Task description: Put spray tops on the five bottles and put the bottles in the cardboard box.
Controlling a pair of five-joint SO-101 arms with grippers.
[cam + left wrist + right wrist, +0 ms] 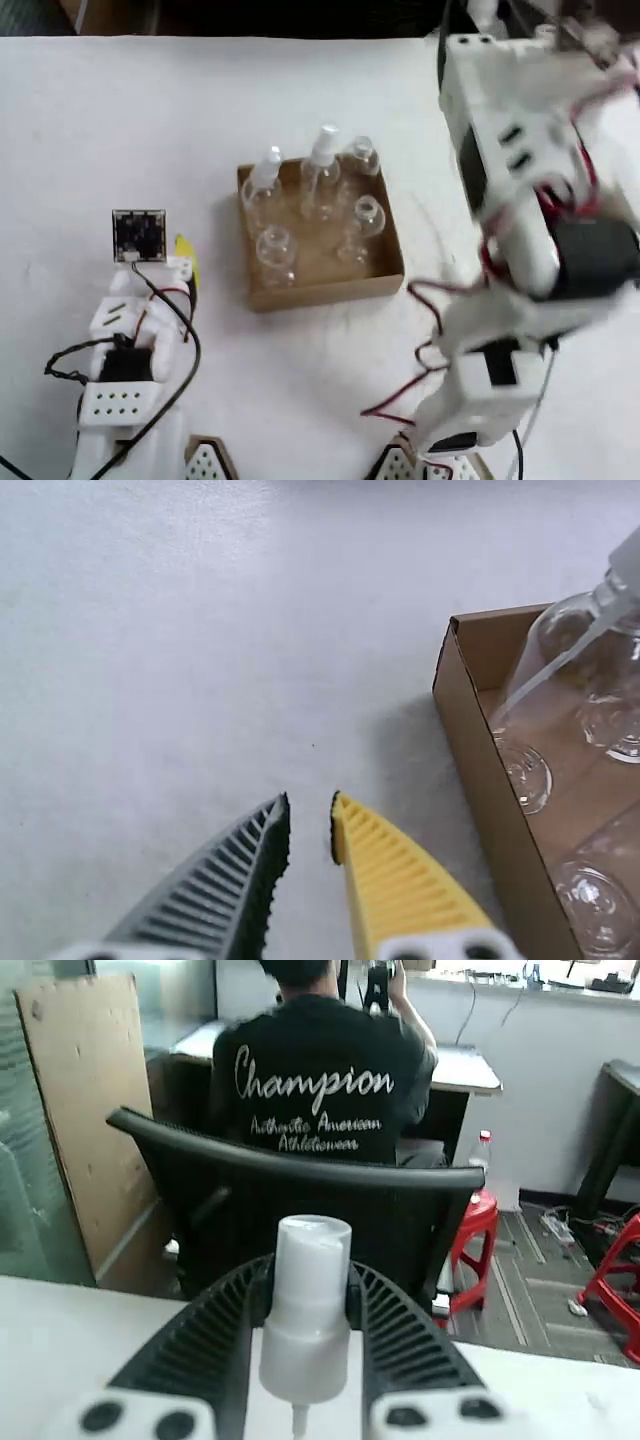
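The cardboard box (322, 291) stands mid-table with five clear bottles upright in it. Two at the back, one bottle (266, 190) and its neighbour (320, 180), wear white spray tops. Three others, including an open-necked bottle (367, 216), have bare necks. My left gripper (310, 802) hovers low over the table just left of the box wall (478, 765), its grey and yellow fingers slightly open with nothing between them. My right gripper (305, 1272) is raised high, facing the room, shut on a white spray top (305, 1310). The right arm (530, 200) rises to the right of the box.
White table surface (120, 120) spreads wide to the left of and behind the box. Red and black cables (430, 350) trail near the right arm's base. A dip tube of a capped bottle (560, 660) shows in the left wrist view.
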